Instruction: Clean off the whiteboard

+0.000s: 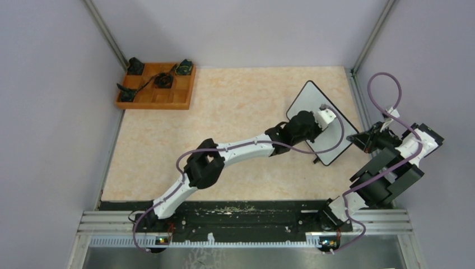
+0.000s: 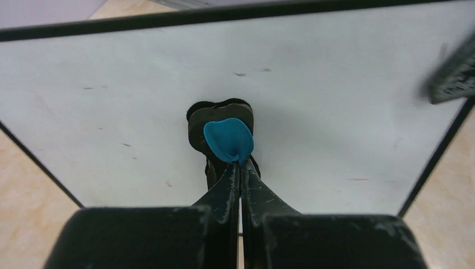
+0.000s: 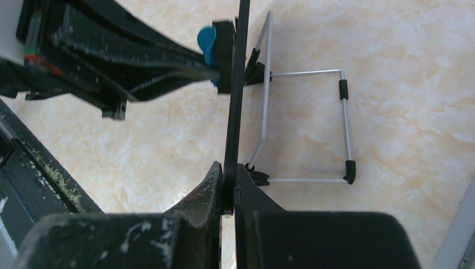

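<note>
The whiteboard (image 1: 305, 98) stands tilted on its wire stand (image 3: 343, 117) at the right of the table. In the left wrist view its white face (image 2: 347, 112) carries faint specks and one short red mark (image 2: 357, 179). My left gripper (image 2: 242, 166) is shut on a small eraser with a blue top (image 2: 227, 138), which presses against the board's face. My right gripper (image 3: 228, 188) is shut on the board's black frame edge (image 3: 235, 112), seen edge-on there. In the top view the left gripper (image 1: 327, 126) is over the board and the right gripper (image 1: 358, 139) is at its right edge.
A wooden compartment tray (image 1: 178, 96) holding several small black items sits at the far left corner. Grey walls with metal posts (image 1: 367, 39) enclose the table. The black rail with the arm bases (image 1: 246, 218) runs along the near edge.
</note>
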Controlling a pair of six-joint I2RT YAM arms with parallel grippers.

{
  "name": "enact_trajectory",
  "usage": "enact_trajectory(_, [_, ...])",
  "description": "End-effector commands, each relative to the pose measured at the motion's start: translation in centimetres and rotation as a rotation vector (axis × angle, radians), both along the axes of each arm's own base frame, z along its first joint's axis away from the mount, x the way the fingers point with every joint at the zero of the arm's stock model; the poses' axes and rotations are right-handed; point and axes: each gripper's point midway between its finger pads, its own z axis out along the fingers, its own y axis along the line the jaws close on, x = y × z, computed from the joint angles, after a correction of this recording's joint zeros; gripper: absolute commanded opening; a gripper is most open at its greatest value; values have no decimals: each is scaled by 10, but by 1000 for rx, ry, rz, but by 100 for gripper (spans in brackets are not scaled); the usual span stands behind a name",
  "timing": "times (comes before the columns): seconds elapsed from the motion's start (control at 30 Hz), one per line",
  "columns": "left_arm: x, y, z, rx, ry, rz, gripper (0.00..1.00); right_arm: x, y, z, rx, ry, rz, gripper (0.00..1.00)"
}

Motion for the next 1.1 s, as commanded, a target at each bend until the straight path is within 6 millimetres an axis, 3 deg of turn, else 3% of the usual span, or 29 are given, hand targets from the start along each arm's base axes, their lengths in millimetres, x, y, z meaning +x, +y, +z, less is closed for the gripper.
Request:
enact_trajectory(0.0, [-62, -24, -7, -7, 56, -116, 0, -15, 13, -16, -47, 70, 71, 0])
enact_trajectory(0.3, [-124, -46, -2, -64, 150, -244, 0, -15, 13, -17, -42, 72, 73, 0])
enact_trajectory(0.47, [-132, -51, -2, -74, 158, -256, 0, -15, 13, -17, -44, 72, 73, 0])
enact_trajectory(0.7, [-109, -41, -15, -28, 120, -192, 0, -15, 13, -17, -46, 76, 74, 0])
enact_trajectory(1.07, [-49, -17, -33, -5, 118, -88, 0, -15, 12, -16, -46, 76, 71, 0])
